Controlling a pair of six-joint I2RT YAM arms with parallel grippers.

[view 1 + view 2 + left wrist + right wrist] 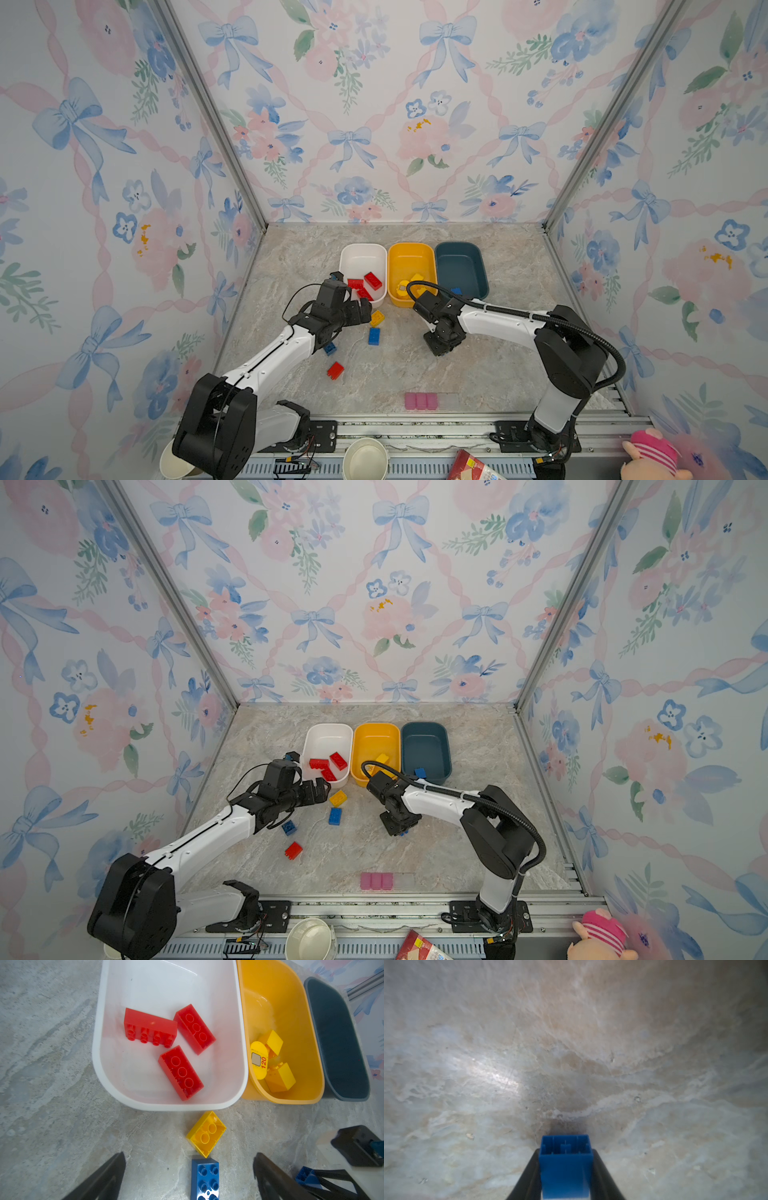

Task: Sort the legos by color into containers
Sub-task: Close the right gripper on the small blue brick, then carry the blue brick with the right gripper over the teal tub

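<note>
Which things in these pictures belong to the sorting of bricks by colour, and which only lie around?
Belong to the job:
white tub, yellow tub, teal tub; three red bricks in the white one; loose yellow brick, long blue brick, small blue brick, loose red brick; held blue brick in the right gripper.

Just lying about:
pink strip, paper cup, plush toy, red packet.

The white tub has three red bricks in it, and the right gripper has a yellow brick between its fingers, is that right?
Not quite. The white tub does hold three red bricks, but the right gripper has a blue brick between its fingers, not a yellow one. The right wrist view shows it close up.
</note>
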